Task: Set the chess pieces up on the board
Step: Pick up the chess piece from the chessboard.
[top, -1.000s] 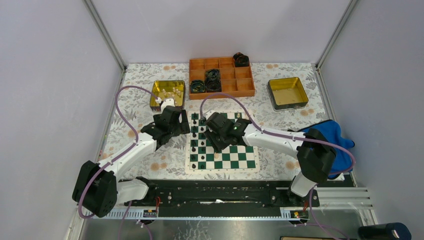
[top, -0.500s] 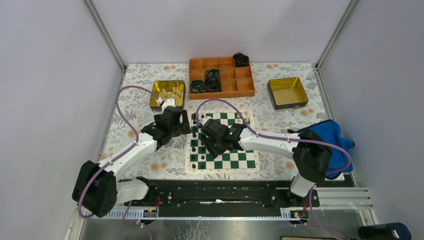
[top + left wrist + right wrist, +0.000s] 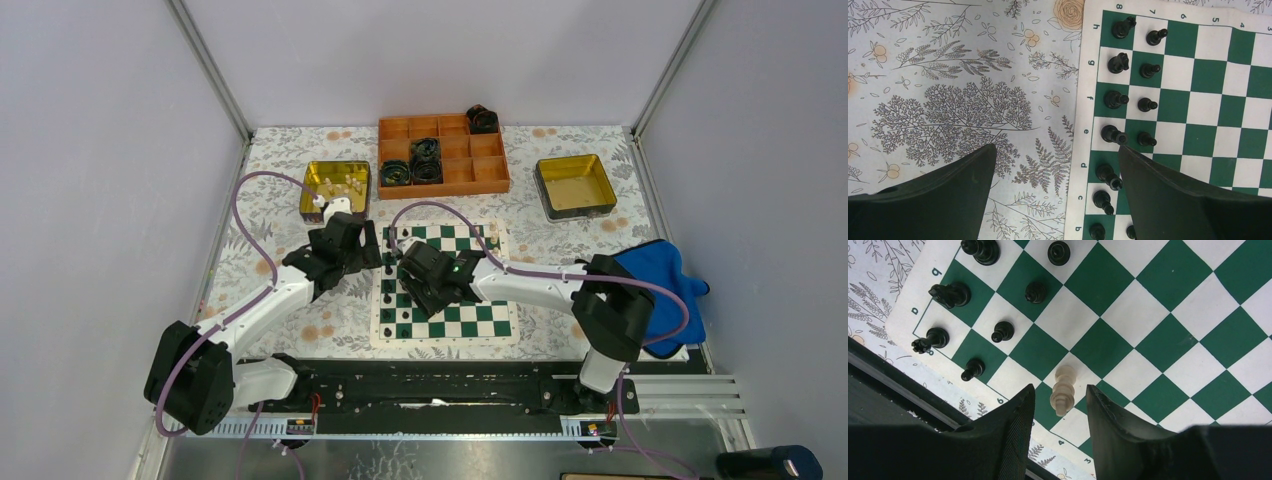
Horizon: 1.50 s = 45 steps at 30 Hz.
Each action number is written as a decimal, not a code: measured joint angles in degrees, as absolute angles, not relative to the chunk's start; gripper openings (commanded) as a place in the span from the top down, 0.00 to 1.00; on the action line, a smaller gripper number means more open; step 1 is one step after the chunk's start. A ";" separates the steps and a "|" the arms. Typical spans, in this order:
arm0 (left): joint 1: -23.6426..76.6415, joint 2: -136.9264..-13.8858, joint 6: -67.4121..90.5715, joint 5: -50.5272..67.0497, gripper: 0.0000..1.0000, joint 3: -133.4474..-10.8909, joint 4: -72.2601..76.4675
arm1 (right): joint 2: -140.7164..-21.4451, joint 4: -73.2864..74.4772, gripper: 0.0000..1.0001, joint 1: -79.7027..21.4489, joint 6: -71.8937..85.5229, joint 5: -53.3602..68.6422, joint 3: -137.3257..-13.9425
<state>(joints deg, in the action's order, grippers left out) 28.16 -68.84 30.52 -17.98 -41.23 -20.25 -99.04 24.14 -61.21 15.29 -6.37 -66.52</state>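
1. We found the right gripper [image 3: 1059,386] partly open, gripping nothing.
2. Between its jaws stood a cream-white piece [image 3: 1064,389] (a gap showed on either side), on the board [image 3: 1168,340].
3. Farther off, black pieces [image 3: 1003,331] lined the board's edge.

board [image 3: 480,315] 1 | tins [image 3: 575,185] 2 | orange tray [image 3: 490,170] 1 | black rolls [image 3: 395,172] 4 | cream piece [image 3: 1064,388] on board 1

Two close-set files of black pieces [image 3: 1128,100] line the left edge of the board [image 3: 480,322], with narrow gaps between them. A white piece [image 3: 1064,385] stands between the parted fingers of the right gripper [image 3: 1059,388], clearance either side. The left gripper [image 3: 1056,148] spans the board's left border. Most squares right of the files are bare.
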 measured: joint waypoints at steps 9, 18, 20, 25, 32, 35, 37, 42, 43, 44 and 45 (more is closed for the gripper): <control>28.51 -68.84 30.52 -17.98 0.01 -41.23 -20.27 | -99.94 23.44 0.63 -61.21 15.29 -6.39 -66.43; 28.58 -68.84 30.52 -17.98 0.01 -41.23 -20.27 | -100.38 23.49 0.87 -61.23 15.46 -6.72 -66.35; 28.60 -68.84 30.50 -17.98 0.01 -41.23 -20.27 | -100.38 23.46 0.92 -61.23 15.73 -6.85 -66.35; 28.67 -68.84 30.52 -17.98 0.01 -41.23 -20.29 | -100.36 23.49 0.97 -61.25 15.75 -7.01 -66.35; 28.91 -68.84 30.50 -18.02 0.01 -41.23 -20.32 | -99.92 24.58 0.99 -61.25 15.73 -8.16 -66.35; 28.91 -68.84 30.52 -18.11 0.01 -41.23 -20.34 | -99.18 25.43 1.00 -61.25 15.73 -9.17 -66.46; 28.91 -68.84 30.52 -18.28 0.01 -41.23 -20.36 | -98.59 26.09 1.00 -61.25 15.73 -9.85 -66.83; 28.95 -68.84 30.52 -18.44 0.01 -41.23 -20.40 | -96.88 27.35 1.00 -61.25 15.86 -11.99 -67.75; 28.99 -68.84 30.52 -18.46 0.01 -41.23 -20.40 | -96.44 27.81 1.00 -61.23 15.92 -12.73 -67.85; 29.08 -68.84 30.50 -18.48 0.01 -41.23 -20.43 | -96.25 28.03 1.00 -61.17 16.01 -13.02 -67.88; 29.21 -68.84 30.52 -18.50 0.01 -41.23 -20.43 | -96.05 28.21 1.00 -60.99 16.14 -13.34 -67.88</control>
<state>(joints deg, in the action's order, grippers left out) 29.21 -68.84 30.52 -18.50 -41.23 -20.43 -96.05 28.21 -60.99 16.14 -13.34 -67.88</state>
